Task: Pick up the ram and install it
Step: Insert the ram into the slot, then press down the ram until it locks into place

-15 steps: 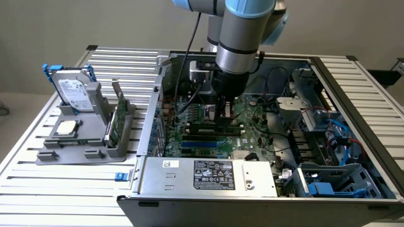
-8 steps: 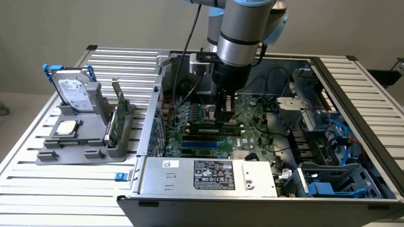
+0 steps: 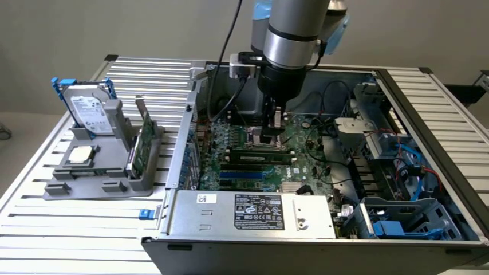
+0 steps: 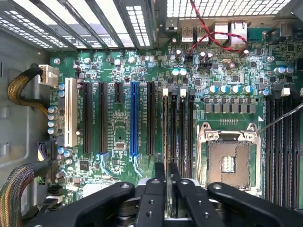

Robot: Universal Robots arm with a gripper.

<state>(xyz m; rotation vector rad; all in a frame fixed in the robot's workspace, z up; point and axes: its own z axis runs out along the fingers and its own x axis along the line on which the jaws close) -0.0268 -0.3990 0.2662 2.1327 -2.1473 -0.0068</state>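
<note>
My gripper (image 3: 272,136) hangs from the arm inside the open computer case, low over the motherboard (image 3: 306,166) beside the CPU socket. In the wrist view the ram (image 4: 167,151) appears edge-on as a thin strip. It runs in line with one of the long memory slots next to the CPU socket (image 4: 228,163). The strip passes between the two black fingers (image 4: 154,191) of the gripper (image 4: 168,184), which stand close against its sides. How deep the ram sits in the slot cannot be told.
A grey holder (image 3: 99,183) at the exterior view's left carries a hard drive with blue rails (image 3: 88,112), a tall green card (image 3: 144,143) and a CPU chip (image 3: 80,154). The power supply (image 3: 252,211), a drive cage (image 3: 405,220) and cables (image 4: 213,33) crowd the case.
</note>
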